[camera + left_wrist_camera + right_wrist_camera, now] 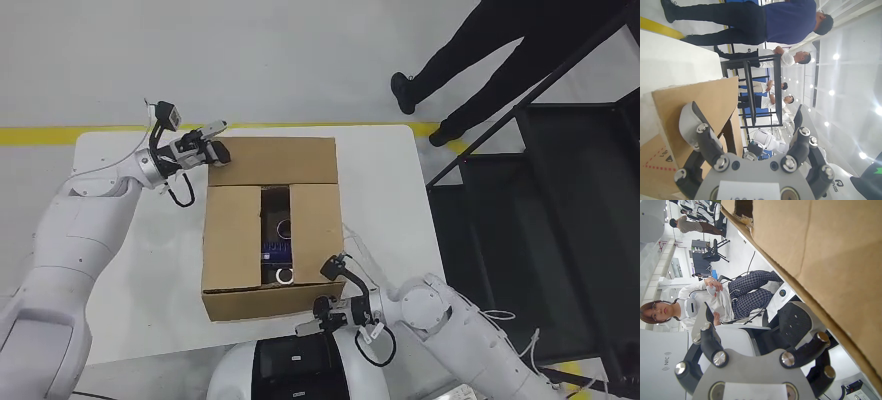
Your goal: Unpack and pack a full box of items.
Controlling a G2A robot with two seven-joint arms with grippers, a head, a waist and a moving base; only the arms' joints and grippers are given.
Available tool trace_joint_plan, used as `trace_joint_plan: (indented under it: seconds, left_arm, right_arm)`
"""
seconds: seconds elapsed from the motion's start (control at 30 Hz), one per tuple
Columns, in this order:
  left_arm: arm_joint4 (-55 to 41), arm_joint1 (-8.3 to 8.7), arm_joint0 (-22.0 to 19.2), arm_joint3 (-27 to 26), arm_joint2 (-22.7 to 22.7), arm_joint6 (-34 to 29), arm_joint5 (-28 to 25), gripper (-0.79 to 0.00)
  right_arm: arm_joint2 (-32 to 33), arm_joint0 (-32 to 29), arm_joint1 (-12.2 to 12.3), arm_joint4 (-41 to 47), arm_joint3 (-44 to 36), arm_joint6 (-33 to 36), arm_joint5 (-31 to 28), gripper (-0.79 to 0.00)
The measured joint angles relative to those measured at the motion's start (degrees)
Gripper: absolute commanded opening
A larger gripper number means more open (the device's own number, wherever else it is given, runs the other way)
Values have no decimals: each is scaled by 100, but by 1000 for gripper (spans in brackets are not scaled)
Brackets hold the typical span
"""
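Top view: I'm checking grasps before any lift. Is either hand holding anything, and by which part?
Nothing is held: the left hand and right hand are open beside the cardboard box.

box (232, 240) on table (150, 285), centred — items (277, 240) inside, along middle gap

A white rectangular table (380, 200) carries one brown cardboard box (232, 240), its top flaps partly open, near the middle.
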Motion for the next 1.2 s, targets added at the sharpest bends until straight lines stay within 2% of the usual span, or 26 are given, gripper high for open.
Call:
trace_joint_plan:
  seconds: [0.23, 0.5, 0.7, 0.83, 0.93, 1.07, 1.2]
  left_arm:
    - [278, -112, -162, 387, 114, -33, 61, 0]
    - [441, -167, -345, 727, 120, -309, 253, 0]
    - [170, -159, -436, 900, -156, -84, -161, 0]
    - [-191, -39, -391, 814, -558, -146, -806, 0]
    - [-468, 107, -194, 562, -900, -385, -1069, 0]
    - [-600, 369, 359, -190, -1353, -784, -914, 0]
    - [-611, 687, 1260, -1266, -1927, -1201, -468, 0]
  right_arm:
    - [-88, 118, -33, -71, 86, -401, -186, 0]
    - [-164, 147, -26, -67, 53, -316, -142, 0]
    - [-48, 129, 8, 412, -156, -177, -259, 0]
    - [188, 172, 43, 842, -398, -171, -171, 0]
    - [274, 264, 42, 958, -543, -276, -8, 0]
    - [187, 521, -16, 978, -548, -544, 377, 0]
    - [-82, 910, -133, 958, -462, -916, 819, 0]
